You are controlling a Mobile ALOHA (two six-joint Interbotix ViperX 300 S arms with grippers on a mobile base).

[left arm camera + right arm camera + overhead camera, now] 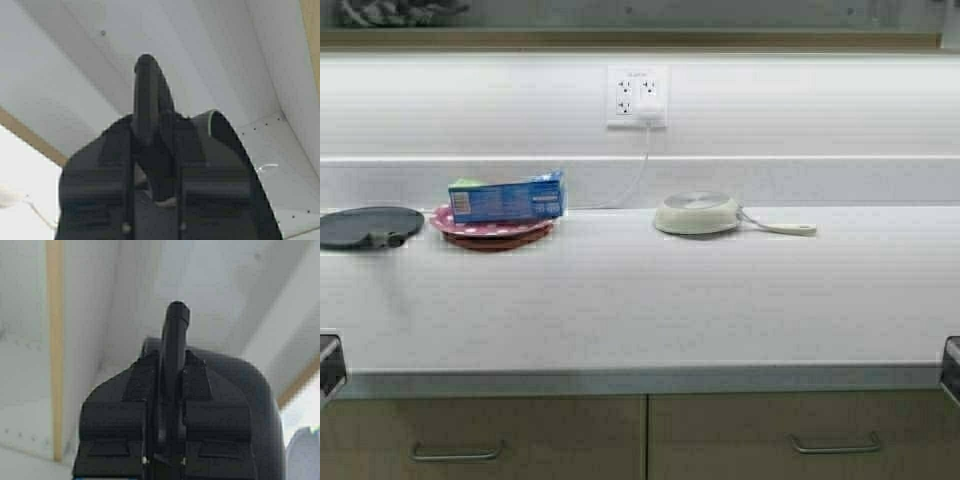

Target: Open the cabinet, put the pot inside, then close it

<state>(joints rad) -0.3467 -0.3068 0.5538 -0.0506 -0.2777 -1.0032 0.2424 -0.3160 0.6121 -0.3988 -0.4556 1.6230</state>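
Both grippers are raised out of the high view. In the left wrist view my left gripper (pixel 152 127) is shut on a black loop handle (pixel 146 85) of the pot (pixel 222 132), whose dark rim shows beside the fingers. In the right wrist view my right gripper (pixel 170 372) is shut on the other loop handle (pixel 175 325), with the pot's black wall (pixel 240 377) behind it. The cabinet's white inner panels (pixel 210 45) and tan edge (pixel 54 340) surround the pot. The cabinet's tan underside (pixel 620 40) runs along the top of the high view.
On the white counter (pixel 640 300) lie a flat dark lid (pixel 365 225), a blue box (pixel 507 198) on a pink plate (pixel 490 228), and a small cream pan (pixel 697 213). A wall outlet (pixel 637 97) holds a plug. Tan base cabinets (pixel 640 440) sit below.
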